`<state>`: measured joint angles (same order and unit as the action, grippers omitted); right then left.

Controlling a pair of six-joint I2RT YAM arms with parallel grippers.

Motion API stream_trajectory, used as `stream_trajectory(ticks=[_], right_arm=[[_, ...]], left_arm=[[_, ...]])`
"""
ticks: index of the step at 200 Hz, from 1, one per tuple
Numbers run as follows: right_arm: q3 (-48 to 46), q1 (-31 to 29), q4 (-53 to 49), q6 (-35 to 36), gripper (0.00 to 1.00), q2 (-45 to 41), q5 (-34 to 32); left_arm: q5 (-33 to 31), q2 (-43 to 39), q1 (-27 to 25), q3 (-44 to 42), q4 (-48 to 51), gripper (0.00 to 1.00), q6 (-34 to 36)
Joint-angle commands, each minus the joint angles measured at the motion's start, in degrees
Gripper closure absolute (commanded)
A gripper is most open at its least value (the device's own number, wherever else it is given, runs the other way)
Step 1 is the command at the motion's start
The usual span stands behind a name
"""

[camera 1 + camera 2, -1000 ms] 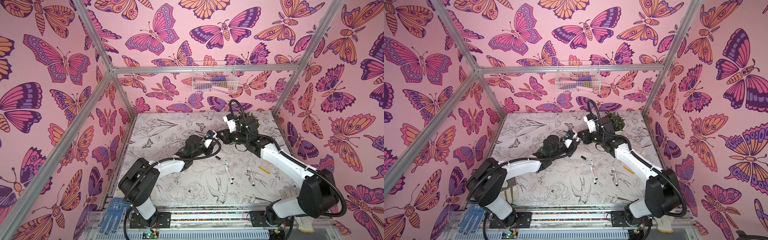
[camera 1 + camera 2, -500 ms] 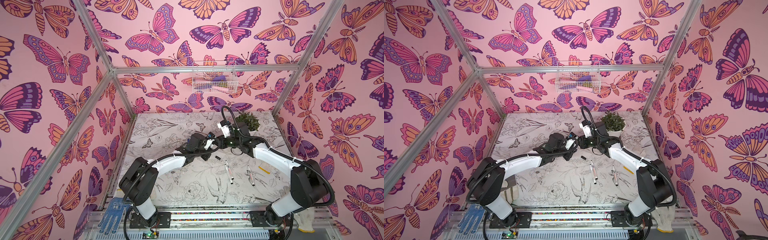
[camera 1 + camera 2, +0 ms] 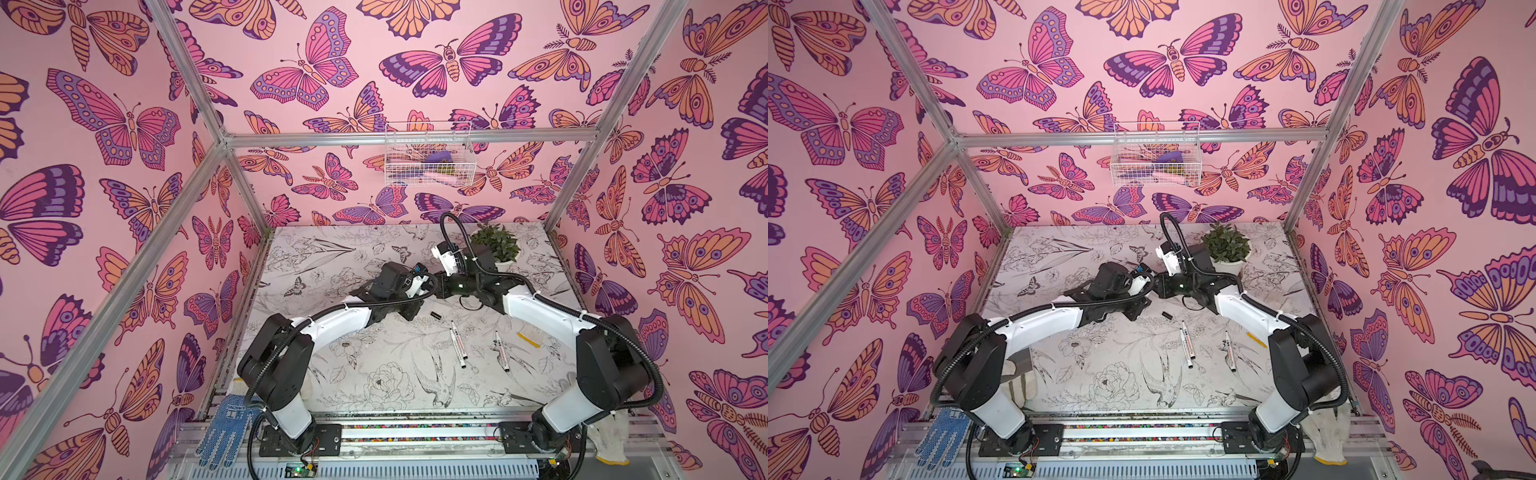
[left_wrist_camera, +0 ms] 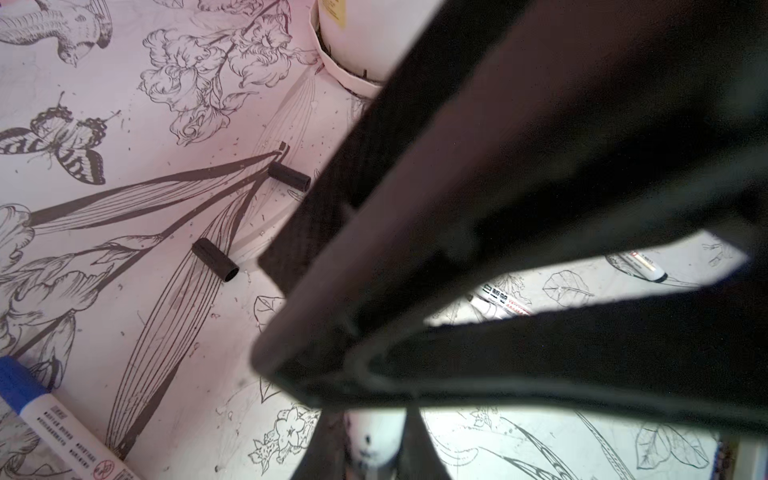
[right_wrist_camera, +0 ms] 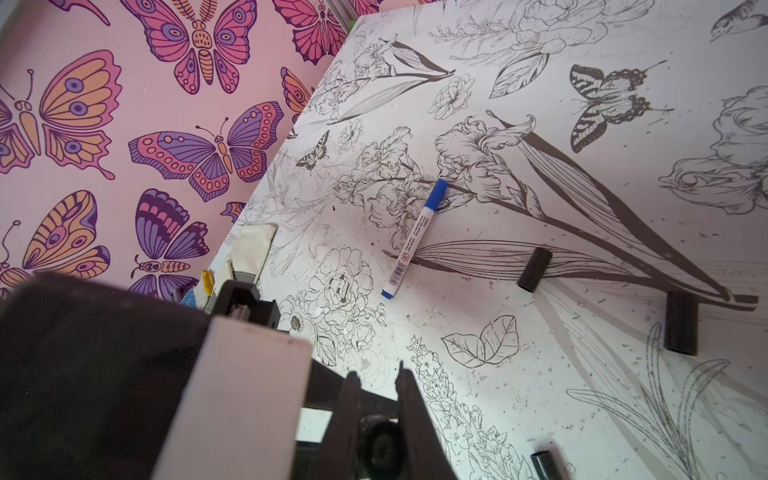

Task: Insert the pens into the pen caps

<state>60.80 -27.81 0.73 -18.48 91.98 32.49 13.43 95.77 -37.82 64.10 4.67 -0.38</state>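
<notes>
The two arms meet nose to nose above the middle of the desk (image 3: 365, 249), the natural way to bring a pen and its cap onto one axis. The left tool (image 4: 370, 424) is pressed together on a white barrel (image 4: 372, 453) that runs out along its fingers. This is most likely one of the pens, held lengthwise so its tip leads. The right tool (image 5: 377, 384) pinches a small dark round thing (image 5: 378, 448), seen end-on between its fingers. It looks like a black cap with its mouth turned toward the other arm. Blurred black fingers fill the left wrist view and hide the meeting point, so it cannot be told whether the tip has entered.

The rest of the job lies flat on the desk. A blue-capped pen (image 5: 415, 237) rests apart from the loose caps and is apparently finished. One loose cap (image 5: 535, 270) and a second loose cap (image 5: 681, 328) lie near each other under the meeting tools. A third loose cap (image 3: 435, 315) sits near a bare pen (image 3: 457, 347). Another bare pen (image 3: 501, 351) lies roughly parallel to that one on the right arm's side, within easy reach.

The push probably has to go straight along the barrel, because an off-axis press could twist the cap in its pinch.
</notes>
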Motion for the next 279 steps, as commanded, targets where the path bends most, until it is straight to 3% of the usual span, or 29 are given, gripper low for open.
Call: stream_trajectory(ticks=[1,28,44,171,242,279], right_arm=[[-10.1,-1.7,-28.5,-0.3,1.0,3.2,13.2],[-10.3,-0.1,-28.2,0.1,1.0,2.3,14.3],[-10.0,-0.1,-28.9,0.4,1.0,2.7,15.3],[-15.1,-3.0,-33.9,3.1,1.0,-0.5,10.9],[-14.9,-3.1,-36.6,4.6,1.0,2.1,7.6],[-15.1,1.5,-31.4,1.2,1.0,-4.4,8.7]], left_arm=[[-10.2,-3.8,8.0,11.4,-78.3,1.0,-11.0],[-6.1,-3.2,10.7,11.7,-80.3,1.0,-21.5],[-4.9,-3.1,11.2,11.6,-81.7,1.0,-24.4],[-9.6,-3.0,18.1,13.7,-80.2,1.0,-19.8],[-12.6,-2.6,21.8,15.8,-76.8,1.0,-18.9],[-4.6,-5.0,19.5,9.7,-73.9,1.0,-17.7]])
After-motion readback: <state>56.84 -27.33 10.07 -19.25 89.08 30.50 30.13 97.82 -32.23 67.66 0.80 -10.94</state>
